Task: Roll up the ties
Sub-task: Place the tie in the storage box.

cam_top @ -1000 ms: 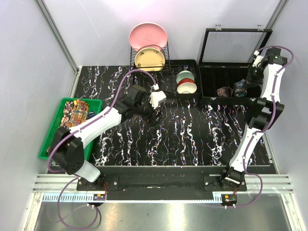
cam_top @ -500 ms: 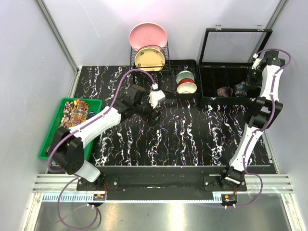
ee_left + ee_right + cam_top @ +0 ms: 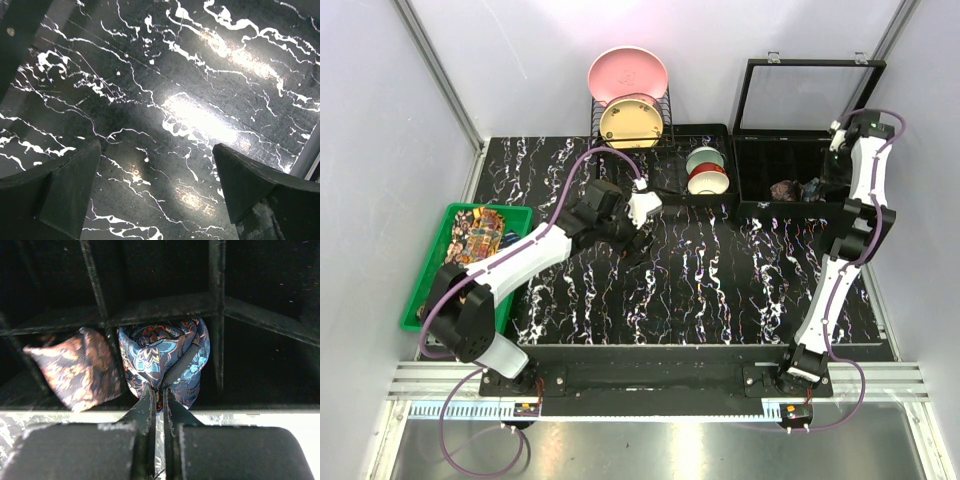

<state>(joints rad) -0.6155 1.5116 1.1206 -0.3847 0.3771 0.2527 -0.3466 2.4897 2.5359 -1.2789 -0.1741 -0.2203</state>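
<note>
We take the black divided box [image 3: 760,165] at the far right of the table [image 3: 720,290] as our landmark. Two rolled ties sit in its front row of compartments. The blue tie [image 3: 160,360], coiled, with teal and rust motifs, fills one cell. The orange-brown tie [image 3: 80,367] lies in the cell just to its left, across a thin divider, and is tilted.

The right gripper [image 3: 155,405] reaches into the box from its near wall with its jaws pressed together. The tips touch the near edge of the blue tie at a dark fold. We cannot tell whether any cloth is caught between them.

Well to the left of the box, the left gripper [image 3: 156,147] hangs over bare marbled tabletop, its jaws spread wide apart and holding nothing.

Farthest from the box, at the table's left edge, a green bin [image 3: 420,290] holds loose ties [image 3: 472,235] in yellow-orange paisley, heaped together.
</note>
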